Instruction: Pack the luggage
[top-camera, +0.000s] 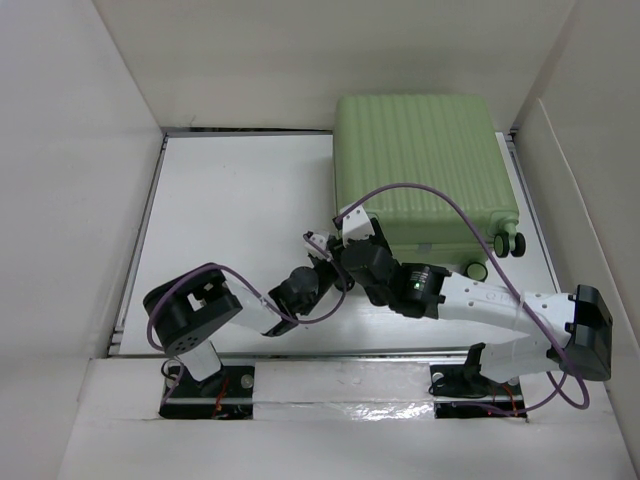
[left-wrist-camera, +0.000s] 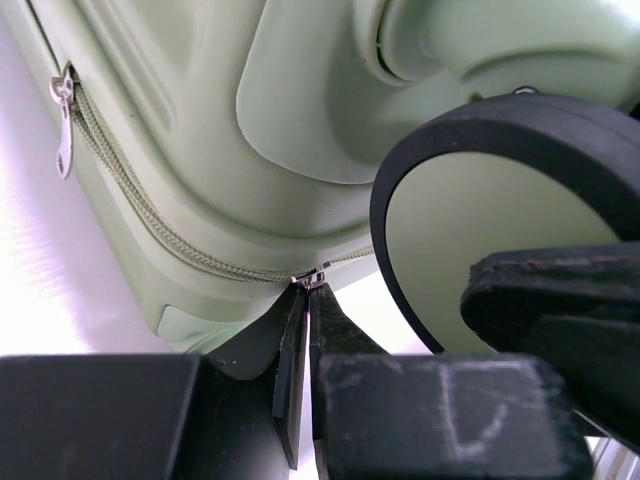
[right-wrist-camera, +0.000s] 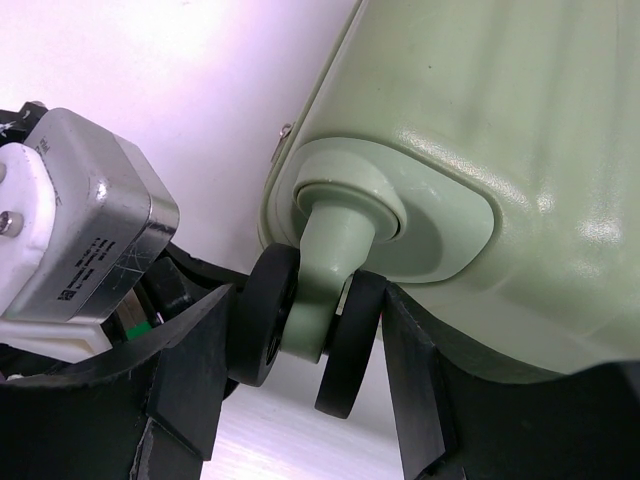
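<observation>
The luggage (top-camera: 420, 160) is a pale green ribbed suitcase lying closed at the back right of the table. My left gripper (top-camera: 325, 250) is at its near left corner. In the left wrist view it (left-wrist-camera: 309, 292) is shut on a small metal zipper pull (left-wrist-camera: 312, 278) on the zip line. A second zipper pull (left-wrist-camera: 65, 120) hangs further along the zip. My right gripper (top-camera: 352, 225) is at the same corner. In the right wrist view it (right-wrist-camera: 305, 345) is closed on the black twin caster wheel (right-wrist-camera: 345, 350), with one finger against each side.
Two more black wheels (top-camera: 508, 242) stick out at the suitcase's near right corner. White walls enclose the table on the left, back and right. The left wrist camera body (right-wrist-camera: 80, 230) sits close beside the right gripper. The gripped wheel (left-wrist-camera: 480, 230) fills the right part of the left wrist view.
</observation>
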